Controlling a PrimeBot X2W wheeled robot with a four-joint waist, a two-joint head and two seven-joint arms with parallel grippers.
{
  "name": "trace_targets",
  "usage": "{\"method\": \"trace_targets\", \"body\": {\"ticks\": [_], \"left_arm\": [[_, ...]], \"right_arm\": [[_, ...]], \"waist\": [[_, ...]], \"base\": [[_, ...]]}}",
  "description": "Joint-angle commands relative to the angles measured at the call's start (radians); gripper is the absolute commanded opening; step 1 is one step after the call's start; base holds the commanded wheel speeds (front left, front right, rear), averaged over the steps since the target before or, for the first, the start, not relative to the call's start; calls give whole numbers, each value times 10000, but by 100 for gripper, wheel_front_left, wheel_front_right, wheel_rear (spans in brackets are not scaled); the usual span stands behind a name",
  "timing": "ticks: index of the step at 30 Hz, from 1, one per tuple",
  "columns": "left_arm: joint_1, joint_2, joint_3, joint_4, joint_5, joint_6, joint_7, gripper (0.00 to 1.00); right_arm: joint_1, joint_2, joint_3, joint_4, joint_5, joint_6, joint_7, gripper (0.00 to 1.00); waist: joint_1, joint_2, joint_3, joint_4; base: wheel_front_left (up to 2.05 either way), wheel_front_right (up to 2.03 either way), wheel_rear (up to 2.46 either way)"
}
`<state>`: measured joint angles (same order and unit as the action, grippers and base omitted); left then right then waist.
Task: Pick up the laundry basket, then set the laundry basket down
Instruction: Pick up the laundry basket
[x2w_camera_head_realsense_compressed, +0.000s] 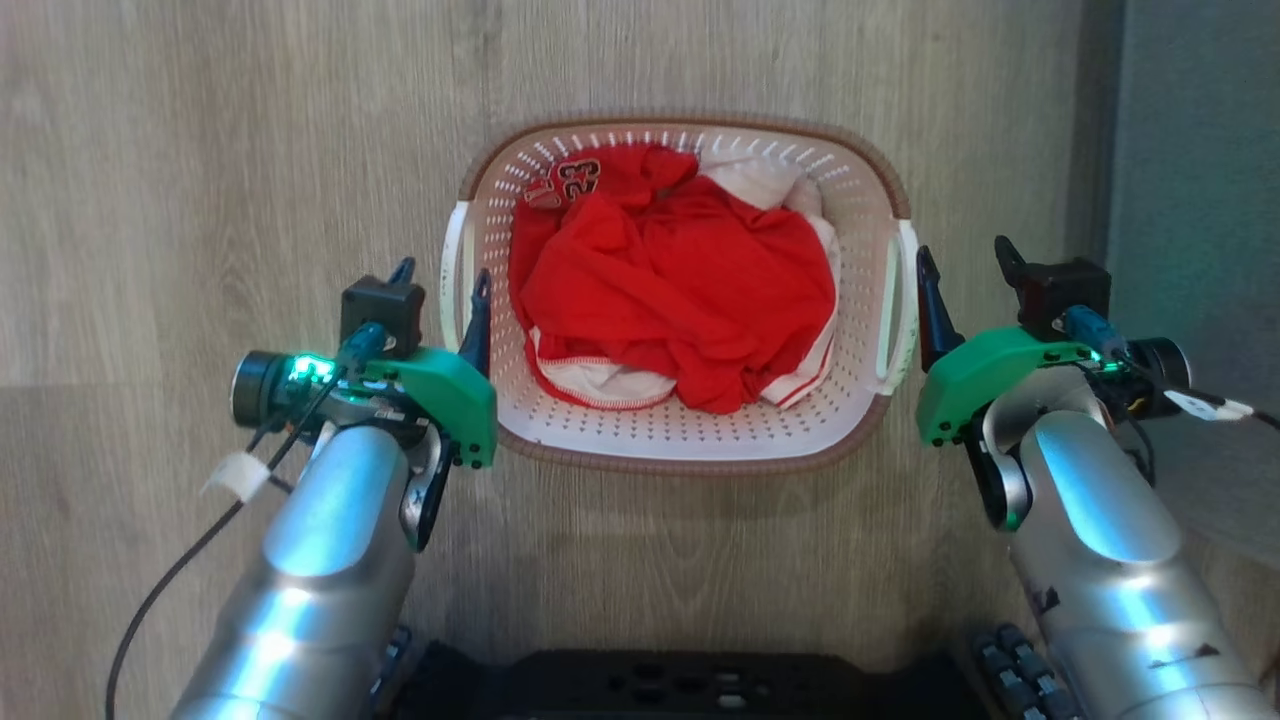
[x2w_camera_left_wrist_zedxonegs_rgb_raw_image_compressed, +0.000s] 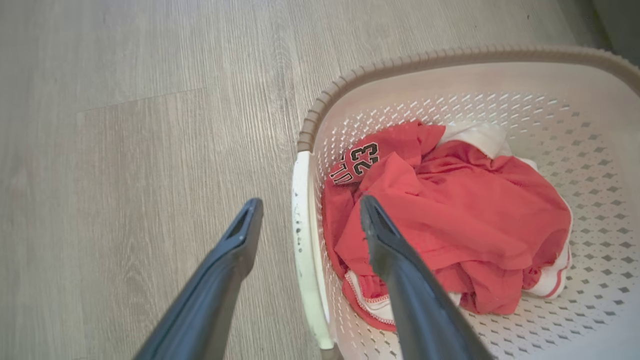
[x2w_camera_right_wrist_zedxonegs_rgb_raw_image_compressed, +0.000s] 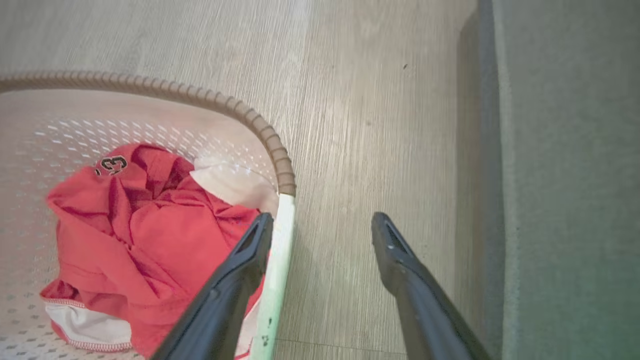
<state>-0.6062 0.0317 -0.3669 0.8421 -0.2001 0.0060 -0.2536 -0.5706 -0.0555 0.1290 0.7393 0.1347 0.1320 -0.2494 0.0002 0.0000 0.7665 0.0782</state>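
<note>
**Basket on the floor, a claw open at each handle**

The laundry basket (x2w_camera_head_realsense_compressed: 680, 432) stands on the pale wood-look floor (x2w_camera_head_realsense_compressed: 200, 150), straight ahead of the robot and midway between its two arms. A crumpled red garment (x2w_camera_head_realsense_compressed: 680, 290) with white trim fills most of it, and a "23" shows on a fold toward the far left corner.

The left claw (x2w_camera_head_realsense_compressed: 442, 275) is spread wide across the basket's left handle (x2w_camera_left_wrist_zedxonegs_rgb_raw_image_compressed: 301, 225). In the left wrist view one dark finger hangs outside over the floor and the other inside over the red cloth, with the white handle in the gap between them. Neither finger seems to press on it.

The right claw (x2w_camera_head_realsense_compressed: 962, 250) is just as wide. Its inner finger (x2w_camera_right_wrist_zedxonegs_rgb_raw_image_compressed: 250, 250) lies right against the right handle (x2w_camera_right_wrist_zedxonegs_rgb_raw_image_compressed: 281, 235) on the basket side, though I cannot tell if they touch. Its outer finger is well off to the side over bare floor.

Beyond the right arm a grey surface (x2w_camera_head_realsense_compressed: 1200, 150) runs along the floor's edge.
</note>
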Motion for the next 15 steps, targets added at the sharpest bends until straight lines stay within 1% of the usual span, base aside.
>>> {"method": "trace_targets", "body": {"ticks": [1, 7, 15], "left_arm": [[25, 186, 139, 38, -113, -56, -82, 100], [-555, 186, -514, 1163, -591, -187, -82, 100], [-1402, 185, -1046, 2139, -1364, -60, -82, 100]], "right_arm": [[213, 53, 242, 3, 81, -13, -124, 100], [-210, 53, 470, 849, 373, -13, -124, 100], [-717, 53, 912, 1449, 888, -13, -124, 100]], "waist": [[-2, 0, 155, 46], [-2, 0, 543, 105], [-2, 0, 1109, 102]], "base": [[0, 0, 0], [0, 0, 0], [0, 0, 0]]}}
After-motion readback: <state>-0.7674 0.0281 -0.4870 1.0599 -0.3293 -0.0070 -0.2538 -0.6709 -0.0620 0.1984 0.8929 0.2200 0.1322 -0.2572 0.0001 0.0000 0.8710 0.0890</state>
